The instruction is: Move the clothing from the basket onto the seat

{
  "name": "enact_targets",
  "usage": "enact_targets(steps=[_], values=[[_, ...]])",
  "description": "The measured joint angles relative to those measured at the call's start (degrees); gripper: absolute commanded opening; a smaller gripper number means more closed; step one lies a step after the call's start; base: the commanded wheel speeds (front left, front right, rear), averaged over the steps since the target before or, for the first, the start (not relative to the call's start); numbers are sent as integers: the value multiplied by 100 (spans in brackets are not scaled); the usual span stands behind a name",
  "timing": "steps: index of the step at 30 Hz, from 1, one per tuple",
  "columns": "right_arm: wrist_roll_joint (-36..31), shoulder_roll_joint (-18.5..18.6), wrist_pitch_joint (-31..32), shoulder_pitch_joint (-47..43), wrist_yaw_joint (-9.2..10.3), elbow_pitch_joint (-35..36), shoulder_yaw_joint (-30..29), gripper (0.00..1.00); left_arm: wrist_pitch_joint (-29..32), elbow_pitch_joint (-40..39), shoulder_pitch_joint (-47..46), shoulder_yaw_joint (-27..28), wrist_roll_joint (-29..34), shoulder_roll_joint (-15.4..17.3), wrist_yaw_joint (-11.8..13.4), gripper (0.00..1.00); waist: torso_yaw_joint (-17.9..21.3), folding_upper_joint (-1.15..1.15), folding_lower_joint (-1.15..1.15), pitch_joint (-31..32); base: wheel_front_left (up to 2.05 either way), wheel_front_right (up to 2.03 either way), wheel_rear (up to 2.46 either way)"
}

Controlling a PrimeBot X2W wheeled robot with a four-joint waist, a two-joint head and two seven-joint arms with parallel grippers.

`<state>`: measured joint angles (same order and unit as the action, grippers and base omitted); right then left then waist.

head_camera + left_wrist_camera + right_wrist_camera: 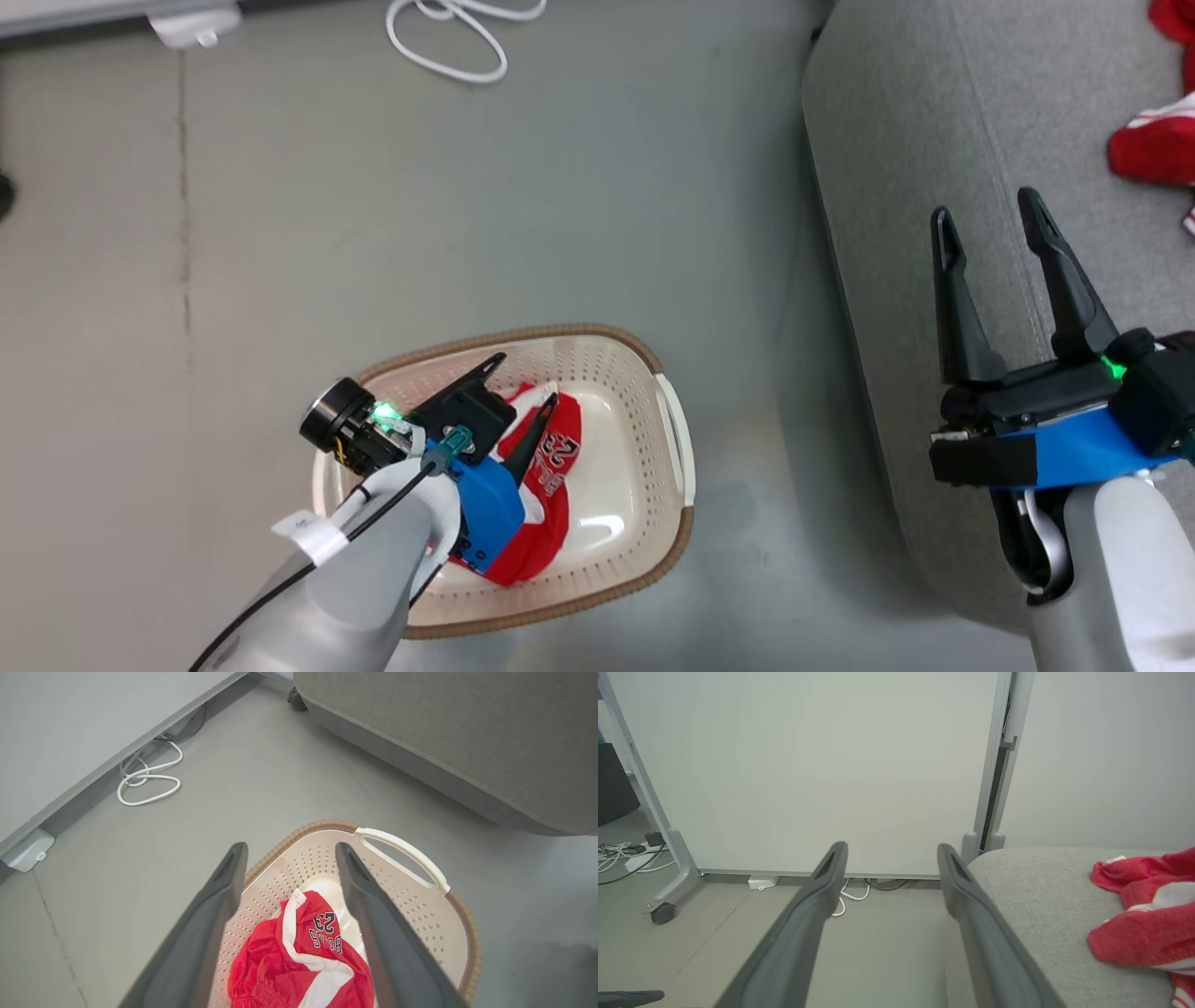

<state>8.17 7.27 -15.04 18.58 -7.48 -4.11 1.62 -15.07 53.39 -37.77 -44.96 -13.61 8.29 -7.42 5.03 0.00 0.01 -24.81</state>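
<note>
One red garment (546, 485) with a white stripe and the number 23 lies crumpled in the cream basket (644, 373) on the floor; it shows closer as red cloth (299, 961) inside the basket (430, 919). My left gripper (523, 378) hangs open just above it, fingers (205, 924) astride the cloth, not touching. A second red garment (1158, 140) lies on the grey seat (896, 140) at the far right, also seen as a red heap (1148, 910) on the seat (1041, 896). My right gripper (990, 219) stands open and empty over the seat's left edge.
A white cable (462, 37) coils on the grey floor beyond the basket, near a white box (196, 23). A wheeled partition panel (808, 765) stands behind, with its caster (663, 912) at the left. Bare floor (560, 205) lies between basket and seat.
</note>
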Motion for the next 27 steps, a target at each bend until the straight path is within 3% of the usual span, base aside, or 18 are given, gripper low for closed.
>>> enact_targets(steps=[7, 18, 27], values=[[35, 44, 0, 330, -1, 115, 81, 100, 115, 889, -623, -969, -129, -3, 0, 100, 167, 0, 0, -699, 0, 0, 0], [66, 53, 0, 770, -1, 390, 199, 100, 1021, 1548, -1347, -2330, -497, 81, -1, 100, 349, 0, 0, -1751, 0, 0, 0], [81, 35, 0, 961, -1, 715, 232, 100, 2025, 1627, -1706, -2805, -576, 272, 0, 100, 515, -1, 0, -2505, 0, 0, 0]])
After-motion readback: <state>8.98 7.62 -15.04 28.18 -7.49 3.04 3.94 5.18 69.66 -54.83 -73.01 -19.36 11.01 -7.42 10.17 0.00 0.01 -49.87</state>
